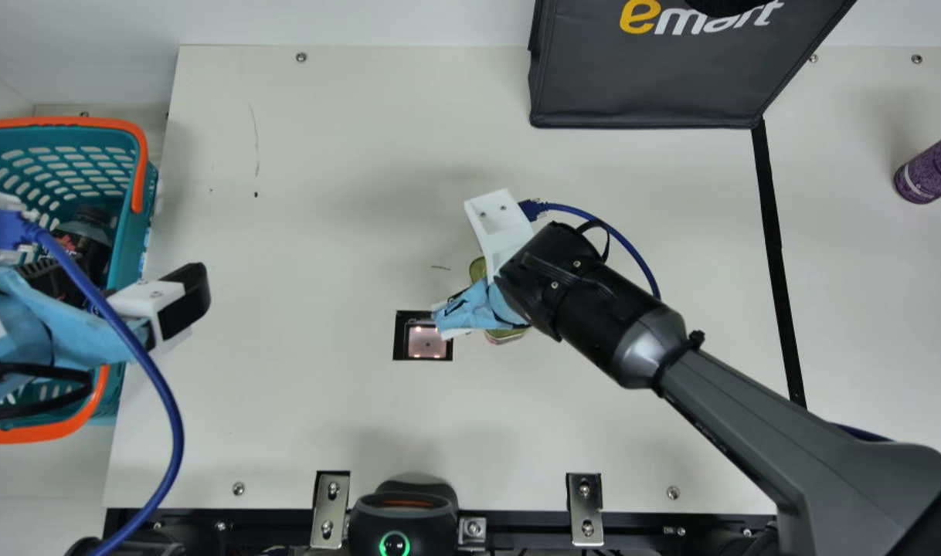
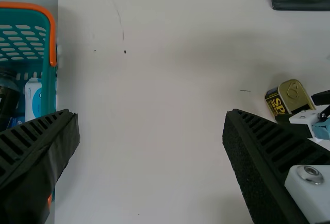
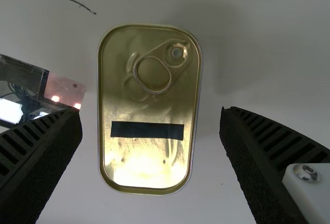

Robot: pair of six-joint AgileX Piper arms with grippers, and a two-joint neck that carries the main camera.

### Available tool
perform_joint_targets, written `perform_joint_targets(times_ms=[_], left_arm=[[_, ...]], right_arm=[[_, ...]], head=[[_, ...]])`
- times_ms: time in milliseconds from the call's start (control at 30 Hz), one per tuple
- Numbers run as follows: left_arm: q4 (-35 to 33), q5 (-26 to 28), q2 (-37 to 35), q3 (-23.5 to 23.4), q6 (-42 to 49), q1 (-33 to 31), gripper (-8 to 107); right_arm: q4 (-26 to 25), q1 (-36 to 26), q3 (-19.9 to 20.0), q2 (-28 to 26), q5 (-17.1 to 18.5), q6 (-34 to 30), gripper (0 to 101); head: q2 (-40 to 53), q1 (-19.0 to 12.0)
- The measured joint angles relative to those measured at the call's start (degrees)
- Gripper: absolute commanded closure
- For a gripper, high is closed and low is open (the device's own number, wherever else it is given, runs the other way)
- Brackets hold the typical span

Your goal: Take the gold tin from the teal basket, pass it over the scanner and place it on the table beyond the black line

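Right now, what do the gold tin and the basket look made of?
The tin looks like shiny, gold-coloured metal: light glares off it and it has a pull ring. The basket seems smooth teal plastic, from its neat rows of holes.

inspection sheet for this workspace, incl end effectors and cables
Surface: cream table, thin scratches, dark specks
Gold tin: on table beside scanner window, short of black line
Teal basket: holds dark bottle and carton, among others
Clutter: dark bag at far edge; purple can beyond line
Left end effector: open, near basket
Right end effector: open, at tin
Cables: blue, one per arm, both looping loosely
Surroundings: pale wall behind; metal brackets at near edge
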Motion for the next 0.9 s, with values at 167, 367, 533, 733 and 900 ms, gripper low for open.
perform_joint_targets(times_ms=[167,367,533,733,900], left_arm=[[0.00,0.00,0.00,0.00,0.00,0.00,9],[0.00,0.00,0.00,0.00,0.00,0.00,9],[0.00,0.00,0.00,0.00,0.00,0.00,9],[0.00,0.00,0.00,0.00,0.00,0.00,9],[0.00,0.00,0.00,0.00,0.00,0.00,9]], right_arm=[[0.10,-0.29,0.61,1.18,-1.33,0.00,6],[0.23,-0.40,0.93,2.06,-2.08,0.00,26],[0.23,-0.45,1.07,2.41,-3.03,0.23,60],[-0.11,-0.27,0.49,1.84,-1.80,0.99,100],[-0.03,0.02,-1.47,0.38,0.23,0.88,101]], head=[[0.00,0.00],[0.00,0.00],[0.00,0.00],[0.00,0.00],[0.00,0.00]])
